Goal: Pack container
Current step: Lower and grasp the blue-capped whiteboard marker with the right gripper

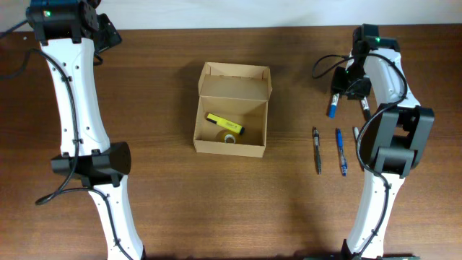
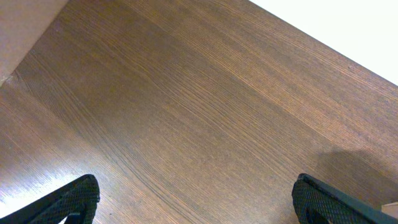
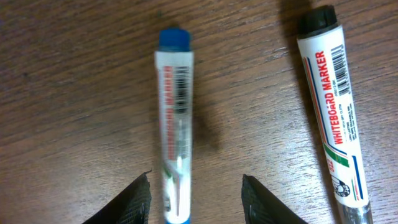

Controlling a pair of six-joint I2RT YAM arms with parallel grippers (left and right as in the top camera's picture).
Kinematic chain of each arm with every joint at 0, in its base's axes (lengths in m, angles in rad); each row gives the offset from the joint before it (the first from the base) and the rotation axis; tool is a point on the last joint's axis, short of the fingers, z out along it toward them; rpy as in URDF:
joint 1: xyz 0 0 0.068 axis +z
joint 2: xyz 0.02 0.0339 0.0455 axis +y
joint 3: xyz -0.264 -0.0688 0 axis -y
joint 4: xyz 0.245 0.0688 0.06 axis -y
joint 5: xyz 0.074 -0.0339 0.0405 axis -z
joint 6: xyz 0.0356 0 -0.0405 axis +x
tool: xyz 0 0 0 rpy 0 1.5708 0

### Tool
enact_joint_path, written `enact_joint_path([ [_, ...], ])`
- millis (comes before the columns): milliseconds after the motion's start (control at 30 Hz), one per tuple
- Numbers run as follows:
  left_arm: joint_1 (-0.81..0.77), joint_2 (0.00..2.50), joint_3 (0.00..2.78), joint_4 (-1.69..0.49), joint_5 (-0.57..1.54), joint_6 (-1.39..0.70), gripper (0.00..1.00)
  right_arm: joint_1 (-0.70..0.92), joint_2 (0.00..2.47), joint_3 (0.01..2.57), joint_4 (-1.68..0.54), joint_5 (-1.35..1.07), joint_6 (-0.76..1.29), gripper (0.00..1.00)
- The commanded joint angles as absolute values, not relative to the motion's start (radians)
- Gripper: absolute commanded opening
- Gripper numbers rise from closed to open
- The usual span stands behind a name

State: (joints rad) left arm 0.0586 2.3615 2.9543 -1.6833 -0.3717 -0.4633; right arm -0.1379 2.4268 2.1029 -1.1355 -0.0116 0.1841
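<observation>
A dark wooden table (image 1: 159,202) fills the overhead view. The open cardboard box (image 1: 232,108) sits mid-table with a yellow highlighter (image 1: 224,123) inside. The right gripper (image 1: 339,90) hangs well apart from it, over a blue-capped marker (image 1: 332,108), with two pens (image 1: 316,150) nearby.

From the left wrist, the left gripper (image 2: 199,202) is spread wide above bare wood.

From the right wrist, the right gripper (image 3: 198,199) stands parted, its fingers (image 3: 134,199) straddling the blue-capped marker (image 3: 174,124) without touching it. A black-capped whiteboard marker (image 3: 333,106) lies beside it. The box is out of this view.
</observation>
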Motion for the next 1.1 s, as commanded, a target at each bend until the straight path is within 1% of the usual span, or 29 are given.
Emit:
enact_joint_path([
  [0, 0.061, 2.328, 2.950, -1.684, -0.382, -0.454, 1.00, -0.144, 2.446, 2.077, -1.129, 0.014, 0.197, 0.47],
  [200, 0.061, 2.328, 2.950, -1.684, -0.382, -0.454, 1.00, -0.144, 2.447, 2.038, -1.110, 0.013, 0.197, 0.46],
  [300, 0.061, 2.328, 2.950, -1.684, -0.382, -0.454, 1.00, -0.144, 2.447, 2.038, -1.110, 0.013, 0.197, 0.41],
  [400, 0.061, 2.328, 2.950, -1.684, -0.382, -0.454, 1.00, -0.144, 2.447, 2.038, -1.111, 0.013, 0.197, 0.40],
  [433, 0.061, 2.328, 2.950, -1.684, -0.382, -0.454, 1.00, -0.144, 2.447, 2.038, -1.110, 0.013, 0.197, 0.38],
  [467, 0.061, 2.328, 2.950, -1.684, -0.382, -0.454, 1.00, -0.144, 2.447, 2.038, -1.110, 0.013, 0.197, 0.33],
  [567, 0.061, 2.328, 2.950, -1.684, -0.382, -0.454, 1.00, -0.144, 2.448, 2.038, -1.110, 0.014, 0.197, 0.25],
  [600, 0.061, 2.328, 2.950, -1.684, -0.382, -0.454, 1.00, -0.144, 2.448, 2.036, -1.110, 0.014, 0.197, 0.21],
  [700, 0.061, 2.328, 2.950, -1.684, -0.382, -0.454, 1.00, -0.144, 2.448, 2.033, -1.116, 0.016, 0.197, 0.04],
  [933, 0.062, 2.328, 2.950, -1.684, -0.382, -0.454, 1.00, -0.143, 2.441, 2.077, -1.164, 0.011, 0.178, 0.04],
  [1067, 0.062, 2.328, 2.950, -1.684, -0.382, -0.454, 1.00, -0.132, 2.418, 2.215, -1.249, -0.041, 0.039, 0.04],
])
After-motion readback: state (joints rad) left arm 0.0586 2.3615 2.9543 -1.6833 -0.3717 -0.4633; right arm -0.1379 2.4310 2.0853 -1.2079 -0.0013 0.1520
